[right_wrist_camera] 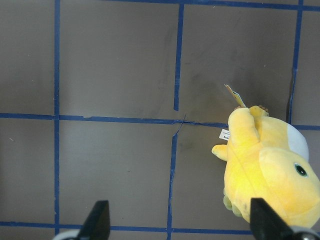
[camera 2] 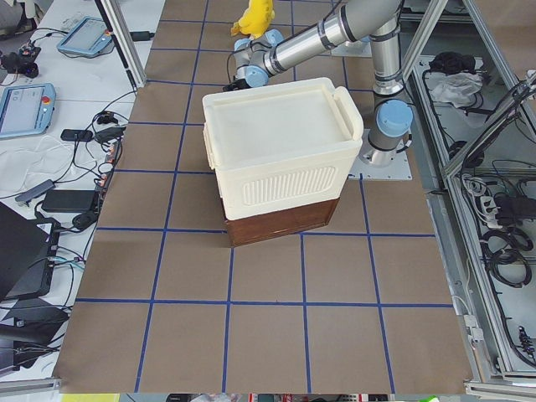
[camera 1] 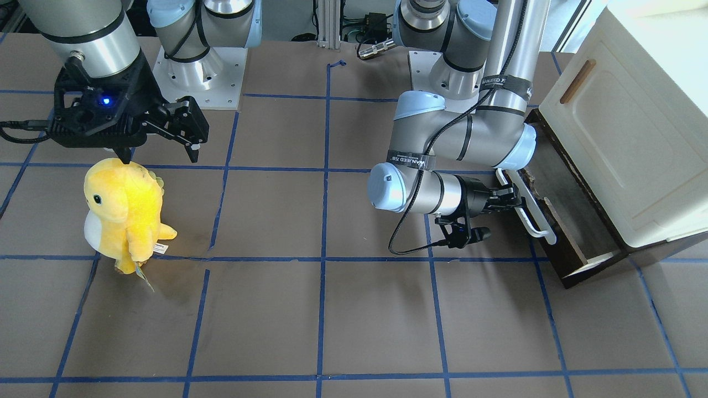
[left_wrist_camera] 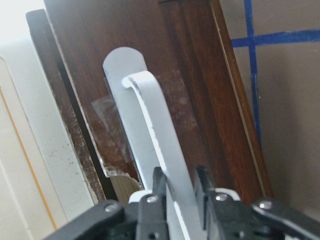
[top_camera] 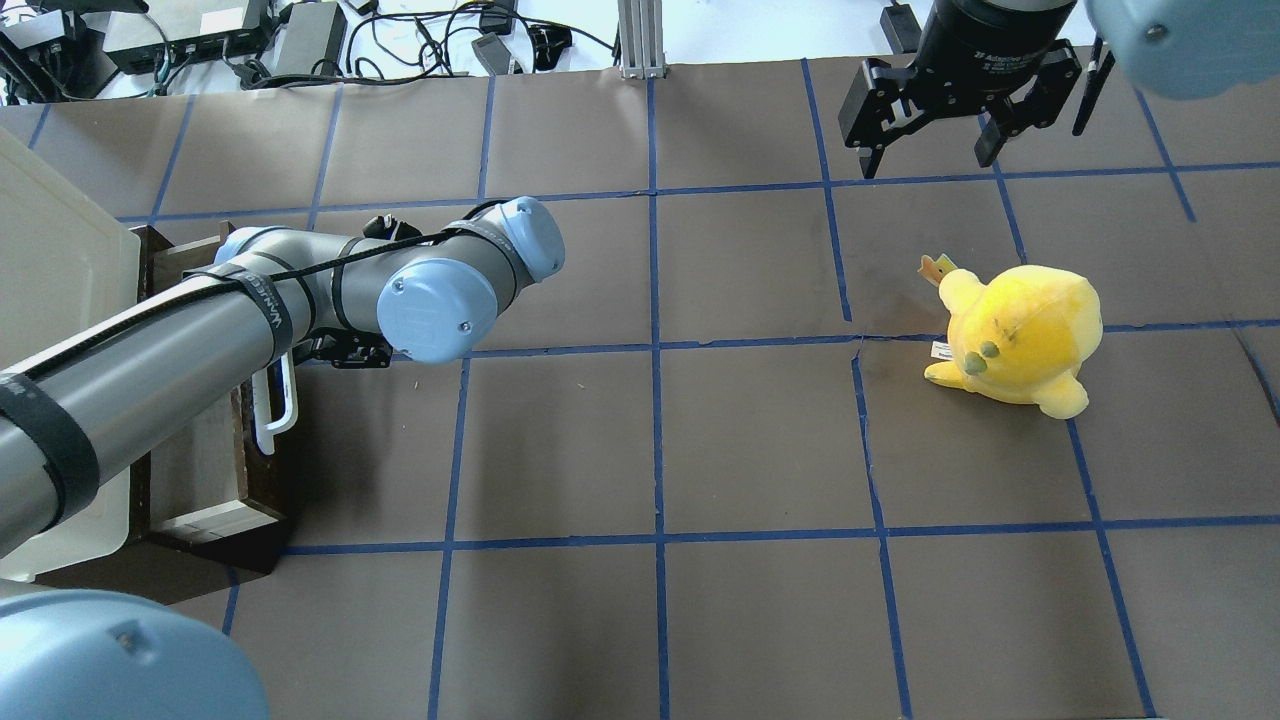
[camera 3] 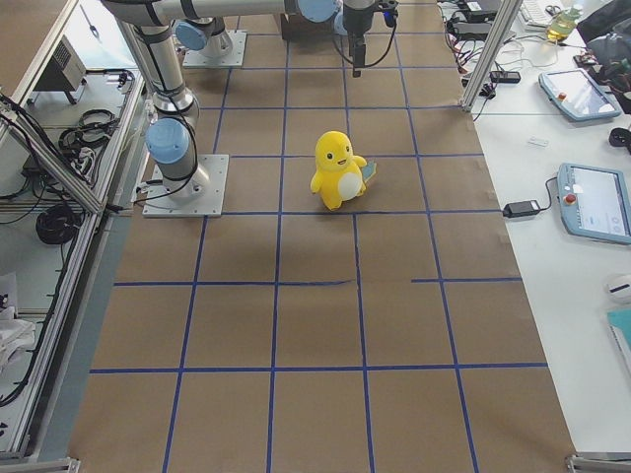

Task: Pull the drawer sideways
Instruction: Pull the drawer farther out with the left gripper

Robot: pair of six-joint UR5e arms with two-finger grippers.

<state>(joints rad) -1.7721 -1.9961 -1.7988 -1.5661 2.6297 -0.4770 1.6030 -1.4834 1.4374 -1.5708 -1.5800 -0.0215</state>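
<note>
The dark brown wooden drawer (camera 1: 575, 232) sits under a cream cabinet (camera 1: 625, 143) and stands partly pulled out, its pale inside showing (top_camera: 200, 455). Its long white bar handle (camera 1: 539, 224) runs along the front. My left gripper (camera 1: 510, 199) reaches in sideways and is shut on this handle. The left wrist view shows both fingers (left_wrist_camera: 159, 182) clamped on the white bar (left_wrist_camera: 150, 110). In the overhead view the left forearm hides the gripper. My right gripper (top_camera: 928, 155) hangs open and empty above the table's far side, well away from the drawer.
A yellow plush toy (camera 1: 124, 215) stands on the brown, blue-taped table just beside my right gripper. It also shows in the right wrist view (right_wrist_camera: 270, 175). The cabinet has a door with a small wooden handle (camera 1: 577, 82). Cables and electronics lie beyond the table's far edge (top_camera: 300, 40).
</note>
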